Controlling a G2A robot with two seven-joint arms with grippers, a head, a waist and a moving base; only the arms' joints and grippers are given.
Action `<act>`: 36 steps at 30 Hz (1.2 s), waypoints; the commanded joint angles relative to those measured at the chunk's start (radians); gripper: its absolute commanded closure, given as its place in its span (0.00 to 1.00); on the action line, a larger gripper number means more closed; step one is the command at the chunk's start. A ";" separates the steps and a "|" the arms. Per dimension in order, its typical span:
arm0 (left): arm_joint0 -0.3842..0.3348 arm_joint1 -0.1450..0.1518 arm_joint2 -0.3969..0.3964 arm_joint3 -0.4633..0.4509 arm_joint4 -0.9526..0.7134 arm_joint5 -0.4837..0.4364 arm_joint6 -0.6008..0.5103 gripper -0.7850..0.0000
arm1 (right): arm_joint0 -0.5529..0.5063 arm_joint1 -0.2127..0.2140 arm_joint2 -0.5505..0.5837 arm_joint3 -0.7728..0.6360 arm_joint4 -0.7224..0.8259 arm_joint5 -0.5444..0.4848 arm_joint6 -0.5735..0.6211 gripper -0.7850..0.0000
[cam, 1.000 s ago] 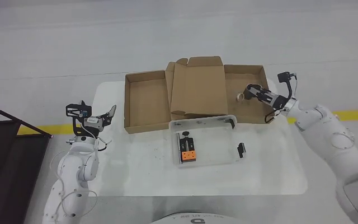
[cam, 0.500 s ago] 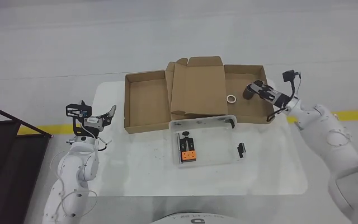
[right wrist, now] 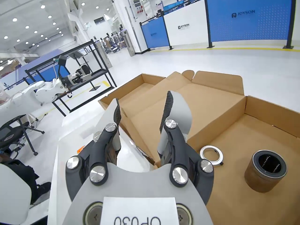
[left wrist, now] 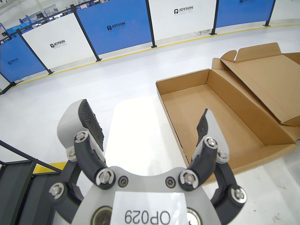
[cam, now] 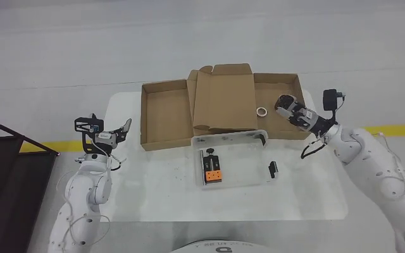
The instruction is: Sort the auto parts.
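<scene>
In the top view the cardboard box (cam: 166, 136) stretched across the upper centre of the frame, on the white table (cam: 158, 196). Its left compartment looked bare, its folded lid lay in the middle, and a small pale ring (cam: 260, 112) lay in its right compartment. The right gripper (cam: 283, 103) hung over that compartment at the right of the frame, just beside the ring and not touching it. Directly below the box sat a clear tray (cam: 197, 140) holding an orange-and-black part (cam: 212, 169). A small black part (cam: 273, 169) sat at the tray's right edge — inside or outside, I could not tell. The left gripper (cam: 112, 134) sat at the left of the frame, at the table's edge and well apart from the box.

In the left wrist view the left gripper (left wrist: 145, 111) stood with its fingers spread wide and nothing between them. The bare left compartment lay beyond it.

In the right wrist view the right gripper (right wrist: 143, 99) had a narrow gap between its fingers and held nothing. The ring (right wrist: 212, 153) lay flat on the compartment floor, and a dark cylinder (right wrist: 266, 174) stood upright near it, apart from it.

By my judgement a placement into the right compartment was finished. The next move called for fetching a part from the tray — likely the orange-and-black one — with wider jaws.
</scene>
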 commanded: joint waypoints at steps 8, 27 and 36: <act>0.000 0.000 0.000 0.000 0.000 0.000 0.000 0.00 | -0.020 0.004 0.006 -0.015 -0.037 0.000 -0.035 0.00; -0.068 0.011 0.277 -0.234 0.387 -0.391 -0.135 0.00 | -0.020 0.004 0.006 -0.015 -0.037 0.000 -0.035 0.00; -0.076 0.014 0.347 -0.231 0.335 -0.565 -0.093 0.00 | -0.020 0.004 0.006 -0.015 -0.037 0.000 -0.035 0.00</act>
